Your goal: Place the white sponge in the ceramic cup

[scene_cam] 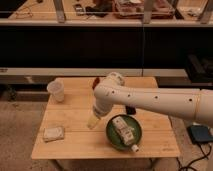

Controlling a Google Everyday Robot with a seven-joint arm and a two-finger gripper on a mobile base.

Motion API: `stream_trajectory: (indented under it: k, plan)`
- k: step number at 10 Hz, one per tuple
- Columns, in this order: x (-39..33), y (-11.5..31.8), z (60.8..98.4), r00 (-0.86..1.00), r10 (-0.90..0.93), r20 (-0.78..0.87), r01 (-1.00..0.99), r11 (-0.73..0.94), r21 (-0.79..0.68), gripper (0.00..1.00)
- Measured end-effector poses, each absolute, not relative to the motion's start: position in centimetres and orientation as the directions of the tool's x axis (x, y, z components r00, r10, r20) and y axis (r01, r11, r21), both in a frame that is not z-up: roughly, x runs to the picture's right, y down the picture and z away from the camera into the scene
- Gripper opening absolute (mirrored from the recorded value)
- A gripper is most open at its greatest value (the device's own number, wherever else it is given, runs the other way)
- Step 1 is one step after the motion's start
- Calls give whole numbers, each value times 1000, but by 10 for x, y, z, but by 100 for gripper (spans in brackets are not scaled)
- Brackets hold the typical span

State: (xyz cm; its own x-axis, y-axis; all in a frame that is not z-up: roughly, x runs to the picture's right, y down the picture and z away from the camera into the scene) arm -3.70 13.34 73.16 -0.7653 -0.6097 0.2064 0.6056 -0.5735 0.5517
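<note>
The white sponge (pixel 53 133) lies flat near the front left corner of the wooden table (pixel 80 145). The ceramic cup (pixel 56 90) stands upright at the table's back left corner. My gripper (pixel 93 121) hangs from the white arm over the middle of the table. It is to the right of the sponge and a little further back, and apart from it. It is well to the right of the cup and nearer the front.
A dark green round dish (pixel 113 138) holding a pale blocky bottle (pixel 123 130) sits right of the gripper. A small red object (pixel 95 82) lies at the table's back edge. A dark shelf unit stands behind the table. A blue object (pixel 200 134) lies on the floor at right.
</note>
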Motion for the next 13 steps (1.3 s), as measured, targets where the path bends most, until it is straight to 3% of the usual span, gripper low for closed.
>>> stream_trajectory:
  k: [3,6,8,11,13]
  plan:
    - [-104,95,737,-779,-627,-12,501,-633,590,80]
    - [-188,80,723,-727,-581,-366,285,-740,609,80]
    - [-210,77,715,-686,-559,-466,228,-774,591,80]
    - [-211,77,714,-684,-552,-477,222,-780,586,80]
    - [-227,109,724,-733,-471,-490,132,-806,577,80]
